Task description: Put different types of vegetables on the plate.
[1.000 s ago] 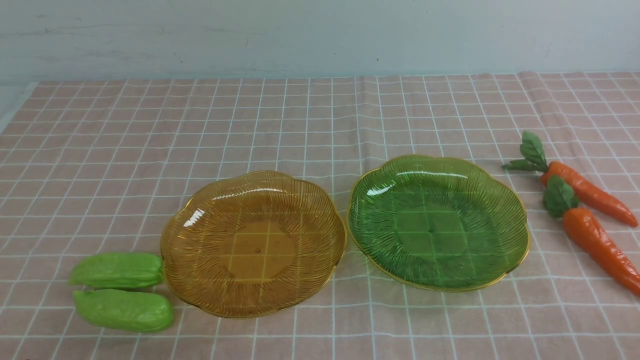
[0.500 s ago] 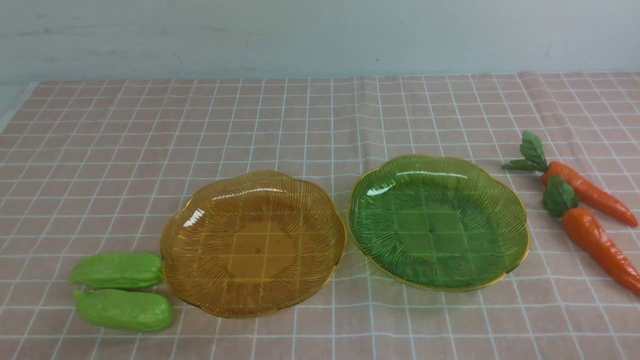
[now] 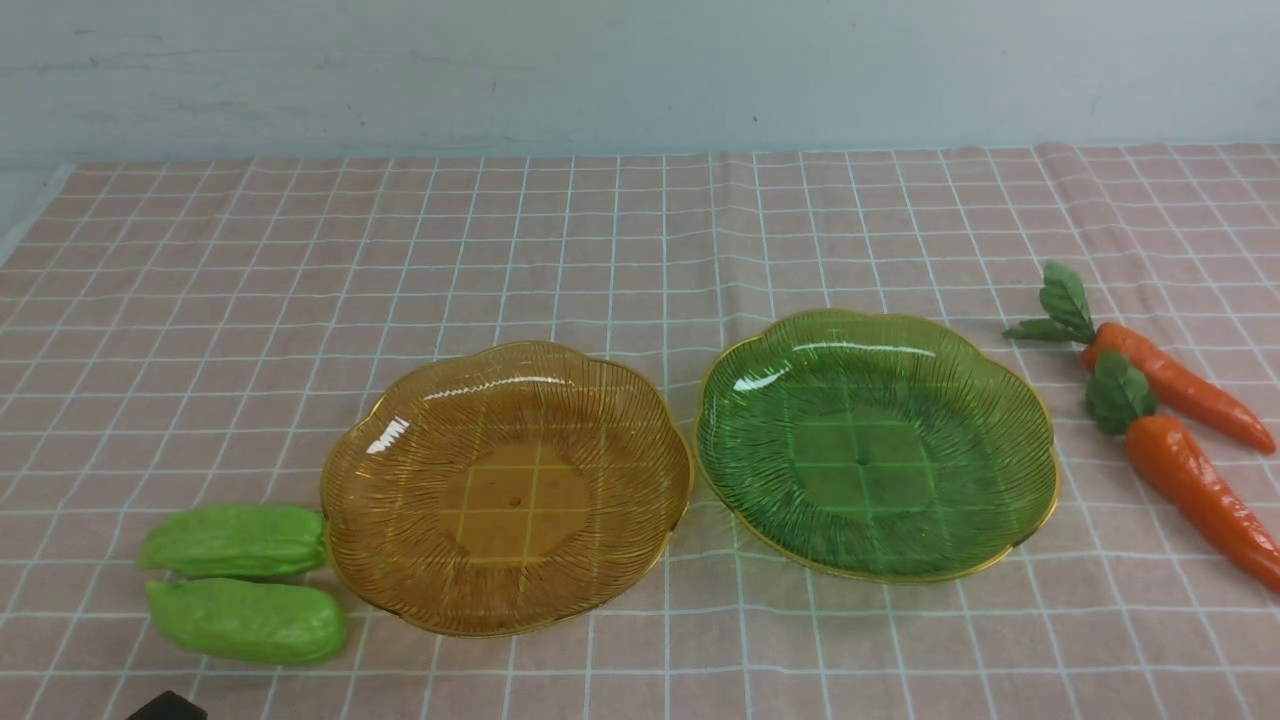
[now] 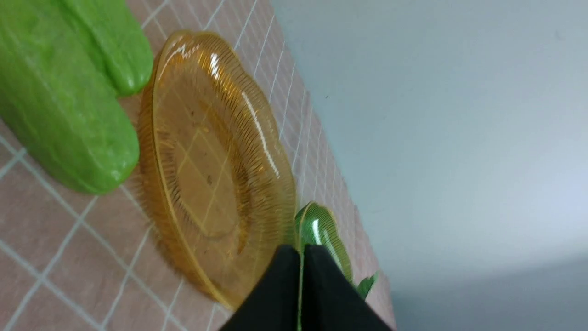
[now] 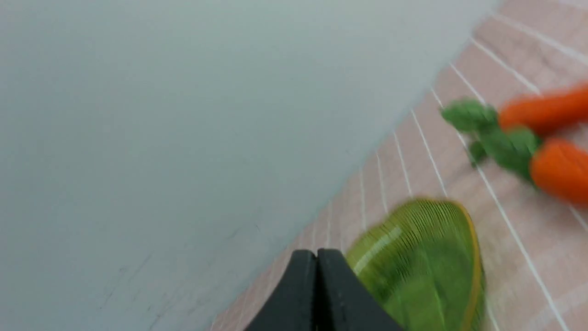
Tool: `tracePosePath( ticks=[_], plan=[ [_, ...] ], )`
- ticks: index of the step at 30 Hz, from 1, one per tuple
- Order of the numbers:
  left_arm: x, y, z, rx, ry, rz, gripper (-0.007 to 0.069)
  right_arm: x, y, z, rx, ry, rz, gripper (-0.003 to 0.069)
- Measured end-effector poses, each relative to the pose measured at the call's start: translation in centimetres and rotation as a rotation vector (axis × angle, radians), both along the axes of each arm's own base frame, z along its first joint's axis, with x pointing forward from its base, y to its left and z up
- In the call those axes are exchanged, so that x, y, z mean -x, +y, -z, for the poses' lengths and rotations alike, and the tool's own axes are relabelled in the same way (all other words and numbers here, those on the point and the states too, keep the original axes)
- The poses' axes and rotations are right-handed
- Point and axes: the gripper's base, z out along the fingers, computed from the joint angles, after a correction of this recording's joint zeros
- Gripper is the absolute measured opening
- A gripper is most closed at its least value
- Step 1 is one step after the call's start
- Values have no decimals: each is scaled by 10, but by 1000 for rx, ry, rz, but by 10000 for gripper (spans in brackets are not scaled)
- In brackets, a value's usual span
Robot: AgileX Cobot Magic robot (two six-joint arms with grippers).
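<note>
Left hand (image 4: 301, 252) and right hand (image 5: 317, 255) each have fingers pressed fully together.

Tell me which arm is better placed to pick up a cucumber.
Left, probably. Both cucumbers lie on the robot's left beside the amber plate, close to the left gripper, which is shut. The right gripper, also shut, faces the carrots on the opposite side.

Front view sharp, evenly lit, shadows soft. Overhead glare streaks on amber plate (image 3: 505, 490) and green plate (image 3: 875, 445). Right wrist view motion-blurred.
</note>
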Motion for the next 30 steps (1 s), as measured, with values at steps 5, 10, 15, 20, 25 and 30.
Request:
tracePosePath(
  ticks=[5,10,15,20,25,30],
  plan=[
    [-1,2,-5,33,-40,-30,-3,13,-2,-61,210,-201,35,-15],
    [2,-2,-35,-100,-97,29,-3,3,7,-116,576,19,-103,-15],
    [-15,-15,-49,-352,109,232,-3,-44,5,-118,771,606,-285,-14],
    [-37,-23,-43,-519,356,462,-3,-91,-2,-97,820,921,-300,-11],
    [-55,-25,-41,-607,459,594,-2,-141,-7,-66,891,1071,-287,10],
    [-71,-26,-44,-643,493,648,1,-187,-5,-38,900,1172,-317,80]
  ],
)
